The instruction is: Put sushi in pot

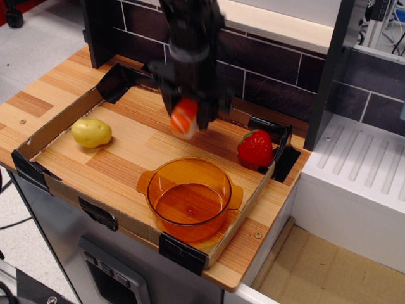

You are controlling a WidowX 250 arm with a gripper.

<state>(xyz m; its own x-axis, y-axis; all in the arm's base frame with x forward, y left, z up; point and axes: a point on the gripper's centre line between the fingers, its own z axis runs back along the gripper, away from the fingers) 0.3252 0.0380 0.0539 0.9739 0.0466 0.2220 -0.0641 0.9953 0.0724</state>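
The sushi [185, 118], an orange slab with white stripes on white rice, hangs in the air above the wooden board, held between the black fingers of my gripper [186, 114]. The gripper is shut on it and comes down from the top of the view. The image is blurred by motion here. The amber see-through pot [190, 199] with two small side handles stands empty on the board, in front of and below the gripper.
A yellow potato [92, 133] lies at the left of the board. A red strawberry [255, 149] stands at the right. A low cardboard rim [57, 123] with black corners frames the board. A dark tiled wall [272, 76] stands behind.
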